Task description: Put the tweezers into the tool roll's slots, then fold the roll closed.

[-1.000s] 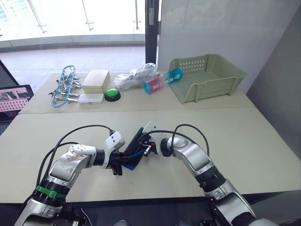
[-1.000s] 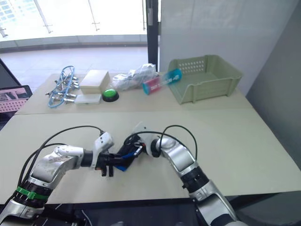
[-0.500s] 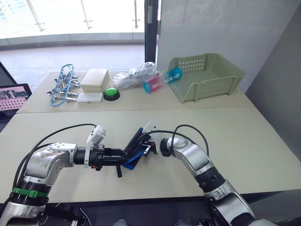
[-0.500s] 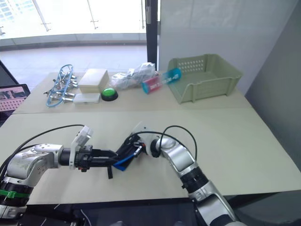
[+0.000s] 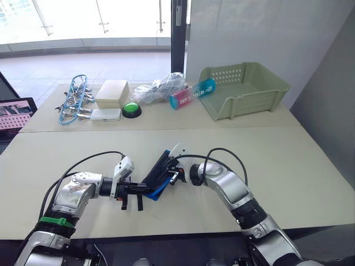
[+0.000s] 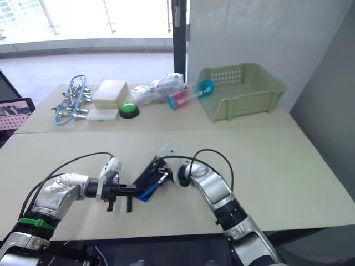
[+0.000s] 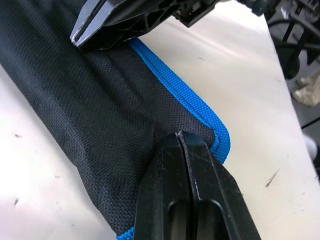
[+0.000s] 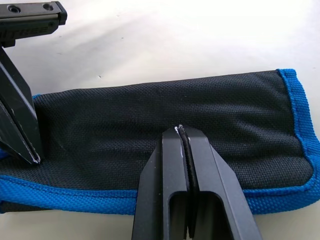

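The tool roll (image 5: 157, 176) lies folded in the middle of the near table, black with blue edging, its far end tilted up. My right gripper (image 5: 172, 172) is shut, its tips on top of the black fabric of the roll (image 8: 150, 120). My left gripper (image 5: 145, 189) is shut, and its fingertips (image 7: 179, 137) press on the black fabric close to the blue corner. Each wrist view also shows the other gripper's tips touching the roll. The tweezers and the slots are hidden inside the fold.
On the far table stand a green basket (image 5: 244, 90), a pink-and-blue tube (image 5: 192, 94), a crumpled plastic bag (image 5: 161, 88), a green button (image 5: 132, 110), a white box (image 5: 113, 94) and silver tools on a blue ring (image 5: 75, 100). A laptop (image 5: 14, 113) sits at the far left.
My left arm swung out to the left, then came back in, and its tips stayed at the roll's near end. The right gripper and the roll have hardly moved.
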Available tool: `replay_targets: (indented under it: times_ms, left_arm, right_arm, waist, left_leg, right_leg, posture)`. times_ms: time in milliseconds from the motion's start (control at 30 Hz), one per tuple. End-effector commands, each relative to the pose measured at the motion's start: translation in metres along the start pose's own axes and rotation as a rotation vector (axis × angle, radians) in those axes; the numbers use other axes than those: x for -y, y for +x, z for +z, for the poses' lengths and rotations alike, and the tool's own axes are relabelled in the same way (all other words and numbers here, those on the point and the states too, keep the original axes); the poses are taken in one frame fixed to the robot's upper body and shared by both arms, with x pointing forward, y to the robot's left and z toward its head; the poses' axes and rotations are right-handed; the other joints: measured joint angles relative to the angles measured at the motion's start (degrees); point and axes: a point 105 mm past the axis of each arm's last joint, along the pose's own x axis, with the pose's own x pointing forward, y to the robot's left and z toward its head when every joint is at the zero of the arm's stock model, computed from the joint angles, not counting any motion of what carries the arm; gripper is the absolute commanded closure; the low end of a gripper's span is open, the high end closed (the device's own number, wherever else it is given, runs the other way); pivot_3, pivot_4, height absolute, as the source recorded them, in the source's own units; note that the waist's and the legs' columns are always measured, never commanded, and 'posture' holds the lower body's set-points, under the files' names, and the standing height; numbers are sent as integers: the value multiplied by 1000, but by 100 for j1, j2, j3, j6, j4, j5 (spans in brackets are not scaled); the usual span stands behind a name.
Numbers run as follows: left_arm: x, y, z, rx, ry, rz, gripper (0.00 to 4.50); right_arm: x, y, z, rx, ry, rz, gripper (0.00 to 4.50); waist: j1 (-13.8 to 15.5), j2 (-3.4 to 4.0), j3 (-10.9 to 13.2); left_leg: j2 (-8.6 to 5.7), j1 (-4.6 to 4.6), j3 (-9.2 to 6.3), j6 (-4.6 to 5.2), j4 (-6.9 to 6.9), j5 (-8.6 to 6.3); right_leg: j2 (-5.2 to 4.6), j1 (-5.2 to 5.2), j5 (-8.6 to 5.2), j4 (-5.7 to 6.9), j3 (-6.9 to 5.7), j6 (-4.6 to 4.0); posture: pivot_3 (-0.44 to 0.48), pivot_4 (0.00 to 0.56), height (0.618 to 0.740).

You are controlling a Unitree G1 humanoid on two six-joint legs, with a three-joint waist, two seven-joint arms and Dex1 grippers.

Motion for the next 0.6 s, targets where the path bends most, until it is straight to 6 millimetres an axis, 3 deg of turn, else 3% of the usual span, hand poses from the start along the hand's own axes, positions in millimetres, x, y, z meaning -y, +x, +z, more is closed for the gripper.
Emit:
replay_targets:
  times_ms: [33,167,300,400,600]
  left_arm:
    - [-1,6,-30,-103,-30,22,4487]
    - [1,6,-33,-98,-44,19,4487]
    - [2,4,-34,-94,-54,19,4487]
    - [4,3,-34,-99,-51,13,4487]
    - [6,0,-32,-103,-40,10,4487]
  right_arm:
    - [-13,1,-10,25,-28,53,4500]
    - [-25,-9,19,250,-51,99,4500]
    - [-38,1,2,191,-65,140,4500]
    - [-20,11,-27,50,-58,42,4500]
    - [21,17,-38,-14,29,-90,4500]
  waist:
    - [1,0,0]
    - [10,1,2]
    - [6,5,5]
    - [-10,6,5]
    - [-15,6,5]
  left_leg:
    - [0,2,0,0,0,0]
    - [0,1,0,1,0,-1]
    - [0,1,0,0,1,0]
    - [0,3,0,1,1,0]
    - [0,20,-1,-2,2,2]
  right_leg:
    - [0,2,0,1,0,0]
    - [0,4,0,-2,0,1]
    - [0,1,0,4,0,1]
    - [0,1,0,5,0,1]
    - [0,8,0,22,2,1]
  posture:
    - [0,150,716]
    - [0,150,716]
    - [0,150,716]
    - [0,150,716]
    - [0,150,716]
